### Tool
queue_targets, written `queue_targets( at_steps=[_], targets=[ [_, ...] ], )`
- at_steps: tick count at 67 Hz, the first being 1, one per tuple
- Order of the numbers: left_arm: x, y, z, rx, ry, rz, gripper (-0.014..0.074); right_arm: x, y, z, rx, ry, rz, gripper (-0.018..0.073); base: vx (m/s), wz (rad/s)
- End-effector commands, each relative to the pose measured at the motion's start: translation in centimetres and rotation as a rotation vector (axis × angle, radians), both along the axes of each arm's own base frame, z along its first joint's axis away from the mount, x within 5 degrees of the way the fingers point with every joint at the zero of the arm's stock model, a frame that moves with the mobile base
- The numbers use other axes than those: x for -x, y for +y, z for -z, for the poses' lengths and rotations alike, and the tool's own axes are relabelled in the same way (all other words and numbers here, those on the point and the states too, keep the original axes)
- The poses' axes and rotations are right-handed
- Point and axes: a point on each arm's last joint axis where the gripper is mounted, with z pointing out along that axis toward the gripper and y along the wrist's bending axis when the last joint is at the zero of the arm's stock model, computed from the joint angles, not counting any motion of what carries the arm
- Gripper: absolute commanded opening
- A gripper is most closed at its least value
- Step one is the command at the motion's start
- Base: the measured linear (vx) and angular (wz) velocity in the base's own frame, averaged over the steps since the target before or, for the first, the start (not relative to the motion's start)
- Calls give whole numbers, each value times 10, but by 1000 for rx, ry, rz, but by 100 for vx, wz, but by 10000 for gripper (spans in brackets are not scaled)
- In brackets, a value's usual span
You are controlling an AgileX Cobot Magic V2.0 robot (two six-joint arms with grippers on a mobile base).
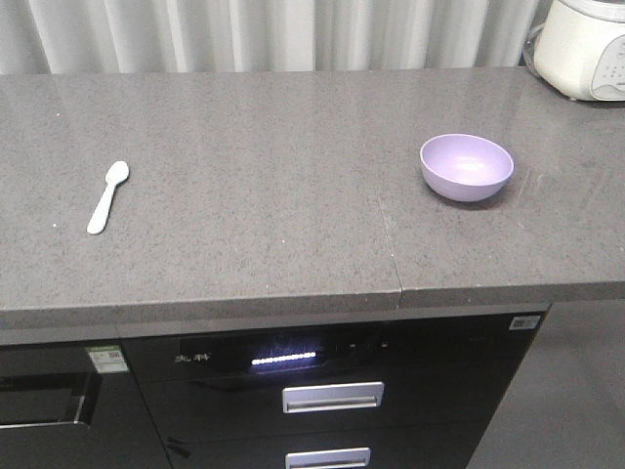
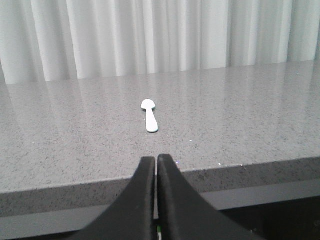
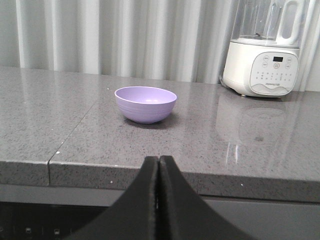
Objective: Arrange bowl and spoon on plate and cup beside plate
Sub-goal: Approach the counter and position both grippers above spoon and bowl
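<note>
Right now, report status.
Left gripper, right gripper shut, empty. Pale plastic spoon, lavender plastic bowl untouched on grey counter. Plate, cup not in view. Nothing blocking.

A small pale spoon (image 1: 107, 196) lies flat on the grey speckled counter (image 1: 293, 195), on my left. Its oval scoop points away from me toward the back, and its short flat handle points toward the near edge, angled slightly leftward. In my left wrist view the spoon (image 2: 149, 115) sits straight ahead and looks almost white (whether the scoop faces up I cannot tell). A round lavender bowl (image 1: 467, 167) stands upright on my right, well apart from the spoon and just past the seam in the counter. In my right wrist view the bowl (image 3: 145, 104) is smooth, glossy, open side up, with nothing inside.
</note>
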Motion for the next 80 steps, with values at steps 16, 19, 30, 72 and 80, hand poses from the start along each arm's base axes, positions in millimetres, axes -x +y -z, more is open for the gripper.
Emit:
queue_targets(
  at_steps=[16,19,30,72,80],
  targets=[
    [2,-1,-14,12,-109,8,-6,0,0,-5,12,-68,8,-11,16,3],
    [2,-1,-14,12,-109,8,-6,0,0,-5,12,-68,8,-11,16,5],
    [2,-1,-14,12,-109,8,-6,0,0,-5,12,-68,8,-11,17,5],
    [2,-1,-14,12,-109,8,-6,0,0,-5,12,-68,8,-11,18,3],
    [2,-1,-14,12,-109,8,-6,0,0,-5,12,-68,8,-11,15,0]
  ],
)
